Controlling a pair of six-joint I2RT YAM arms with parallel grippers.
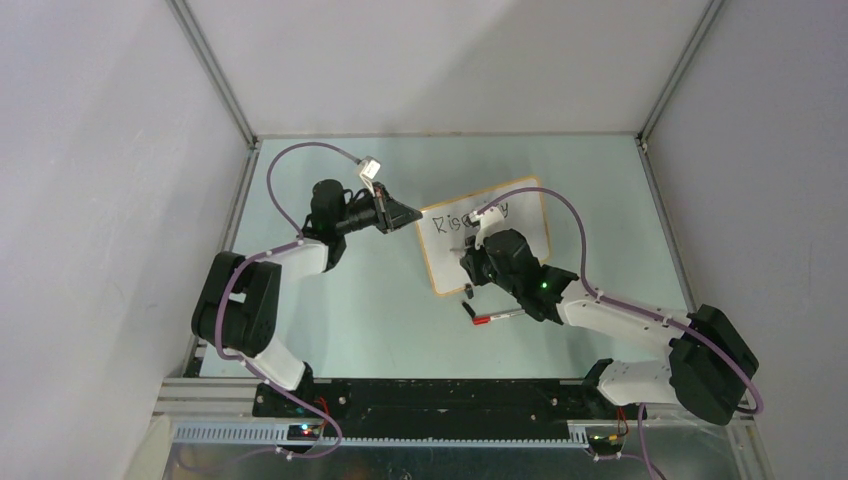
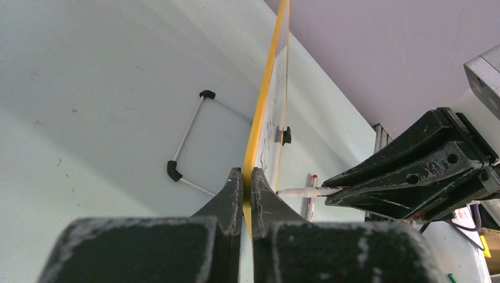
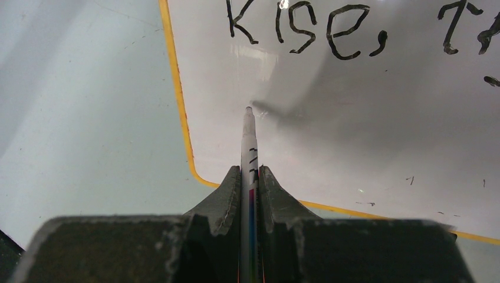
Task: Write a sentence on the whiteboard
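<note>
The whiteboard (image 1: 445, 262), white with a thin orange frame, lies at mid-table. My left gripper (image 1: 418, 213) is shut on its left edge; in the left wrist view the jaws (image 2: 247, 177) pinch the yellow frame (image 2: 266, 100). Shut on a white marker (image 3: 249, 135), my right gripper (image 3: 249, 171) hovers over the board (image 3: 354, 135). The marker's tip is at the board surface under the first word. Of the sentence (image 3: 303, 29), "Rise," and the start of a second word show in black; my right arm hides part of it in the top view (image 1: 445, 222).
A second pen with a red cap (image 1: 497, 319) lies on the table just below the board. A small black piece (image 1: 468, 292) sits near the board's lower edge. A thin wire stand with black corners (image 2: 188, 141) shows beside the board. Grey walls enclose the table.
</note>
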